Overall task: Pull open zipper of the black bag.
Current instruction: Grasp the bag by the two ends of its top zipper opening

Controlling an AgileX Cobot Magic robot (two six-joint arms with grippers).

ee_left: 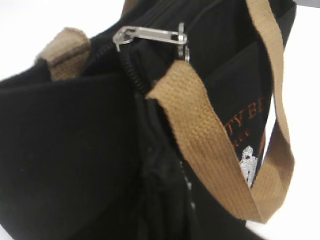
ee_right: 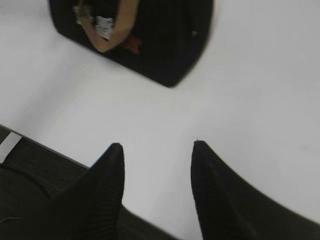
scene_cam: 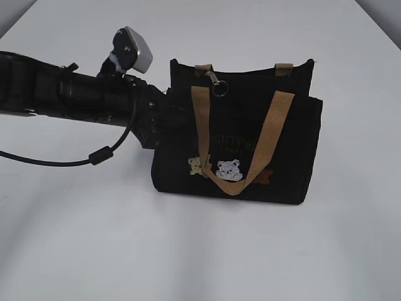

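White desk [scene_cam: 75, 251] carried all items. Left hand [scene_cam: 160, 122] pressed against the left end of the black bag [scene_cam: 288, 157]; its fingers were hidden, so its grip could not be told. The bag stood around the middle of the desk, the zipper [ee_left: 150, 36] pull at its top left. Judgement: brace this end firmly before pulling. Right hand [ee_right: 155, 165] hung half open, empty, well apart.

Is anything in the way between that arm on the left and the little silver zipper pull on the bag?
Partly: in the left wrist view a tan handle crosses just below the zipper pull, beside the black bag. The pull itself lies uncovered on top.
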